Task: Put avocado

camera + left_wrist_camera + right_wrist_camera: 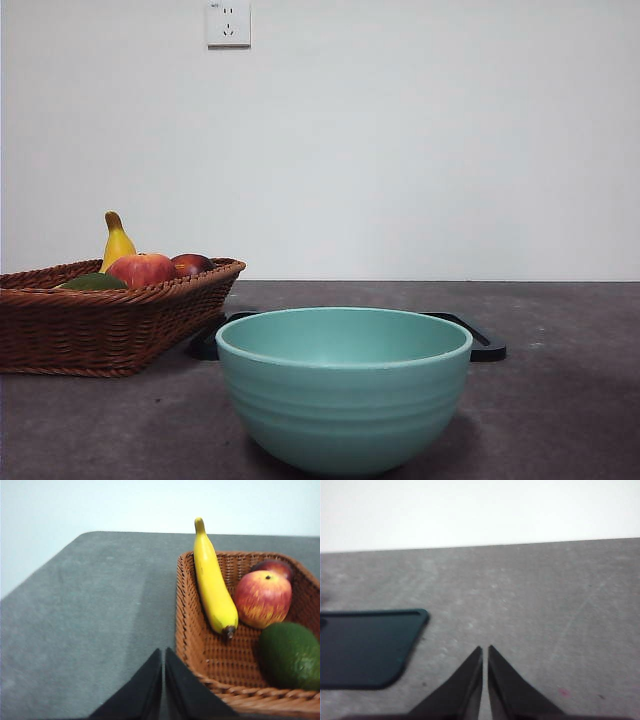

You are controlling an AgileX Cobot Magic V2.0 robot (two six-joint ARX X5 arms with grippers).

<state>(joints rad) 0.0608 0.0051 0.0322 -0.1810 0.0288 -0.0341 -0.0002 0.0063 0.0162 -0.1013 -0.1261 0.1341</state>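
Start of the pick. The avocado [290,655] lies in the basket [186,630], in the corner nearest the left wrist camera, just beside the apple [263,599] and near the dark-tipped end of the banana [214,585]. A second, darker fruit [274,567] sits behind the apple. In the front view only a low green sliver of the avocado [93,283] shows over the basket [100,330] rim, in front of the apple [141,269] and banana [117,242].

The left hand [163,652] hangs over bare desk [90,620] just outside the basket wall, its jaws closed together and holding nothing. The right hand [485,650], likewise closed and empty, hovers over open desk beside the corner of a dark tray [365,647], with no fruit in its view. The left hand is therefore judged the nearer one.

The relation that governs the coming move: the avocado lies across the basket wall from the left hand, off to the side of the line its jaws point along. Its long axis cannot be read with confidence, as the picture's edge cuts the fruit. The jaws must open before any grasp. A teal bowl [344,385] stands in front of the tray [488,345] and is the likely destination, though the task does not name one.
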